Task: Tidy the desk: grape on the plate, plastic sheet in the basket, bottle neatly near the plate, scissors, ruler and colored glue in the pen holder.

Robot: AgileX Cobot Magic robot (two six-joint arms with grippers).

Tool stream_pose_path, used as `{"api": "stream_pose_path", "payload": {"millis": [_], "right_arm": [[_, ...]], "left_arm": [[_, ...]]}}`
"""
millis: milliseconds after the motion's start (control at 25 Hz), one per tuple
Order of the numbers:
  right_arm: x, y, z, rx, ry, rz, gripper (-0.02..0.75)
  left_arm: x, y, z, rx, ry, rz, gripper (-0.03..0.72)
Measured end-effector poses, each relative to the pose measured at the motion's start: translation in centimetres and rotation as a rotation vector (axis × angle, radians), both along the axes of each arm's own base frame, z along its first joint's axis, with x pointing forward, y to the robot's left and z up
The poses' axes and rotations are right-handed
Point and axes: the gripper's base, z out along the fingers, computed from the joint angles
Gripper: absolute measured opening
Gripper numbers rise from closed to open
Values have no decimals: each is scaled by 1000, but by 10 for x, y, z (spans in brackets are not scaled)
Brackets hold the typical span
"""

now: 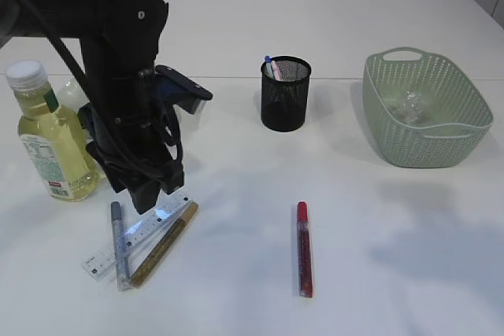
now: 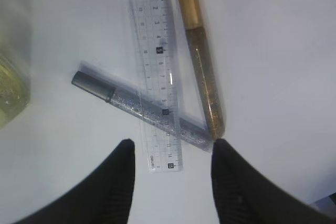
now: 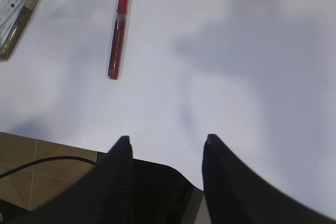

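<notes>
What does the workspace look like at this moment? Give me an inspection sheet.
Surface: white table, bare apart from the items below and a pale plate partly hidden behind the left arm.
Job's things: clear plastic ruler with silver glitter glue pen lying across it and gold glitter glue pen beside it; red glitter glue pen lying alone; yellow-liquid bottle with white cap upright; black mesh pen holder holding pens; green woven basket with crumpled clear plastic inside.
Clutter: nothing seen.
Grippers: left claw open above the ruler; right claw open, empty.
Cables: black cable off the table edge.
Surroundings: brown tiled floor.
</notes>
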Motion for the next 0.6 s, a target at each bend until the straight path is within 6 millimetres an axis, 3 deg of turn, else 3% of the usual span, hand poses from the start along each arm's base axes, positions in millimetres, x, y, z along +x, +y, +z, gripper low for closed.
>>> {"api": "stream_pose_path", "payload": {"millis": [240, 600], "right_arm": [[0, 0, 0, 0, 0, 0, 358], [0, 0, 0, 0, 0, 0, 358]], "left_arm": [[-5, 9, -16, 17, 32, 12, 410], [-2, 16, -32, 1, -2, 12, 421]]}}
